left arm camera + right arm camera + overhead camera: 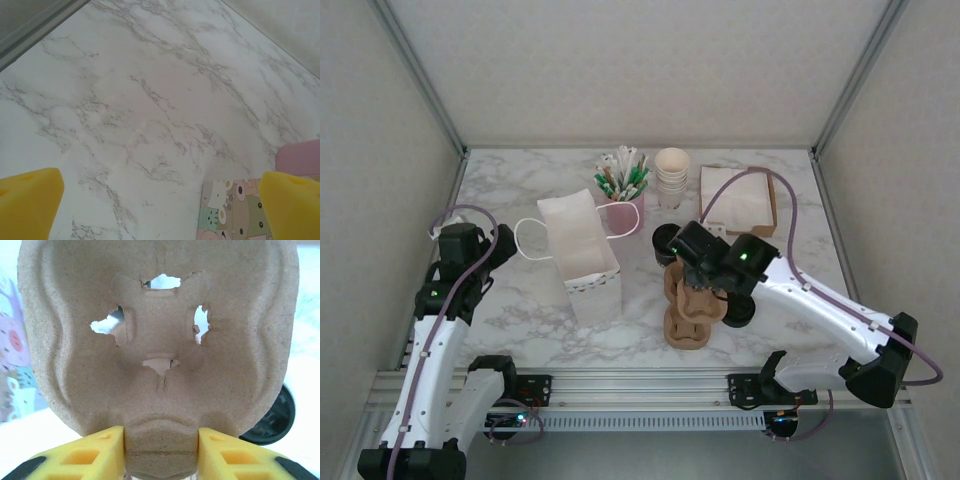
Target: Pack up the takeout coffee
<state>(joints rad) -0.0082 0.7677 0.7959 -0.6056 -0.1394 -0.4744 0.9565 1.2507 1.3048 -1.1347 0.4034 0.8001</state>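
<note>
Marble tabletop [520, 300] carries a white bag [582, 255], standing open mid-scene. Our right claw [161, 440] pinches the pulp carrier [160, 340] by its narrow middle, while our left claw [160, 190] gapes wide and empty. What we take for the takeout coffee [740, 312] sits just right of the carrier under our right arm, not yet packed. The bag crowds the carrier's left, and open marble lies near-left.

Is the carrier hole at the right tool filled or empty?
Empty: the carrier has only pulp flaps in its hole, light showing through the gaps.
</note>
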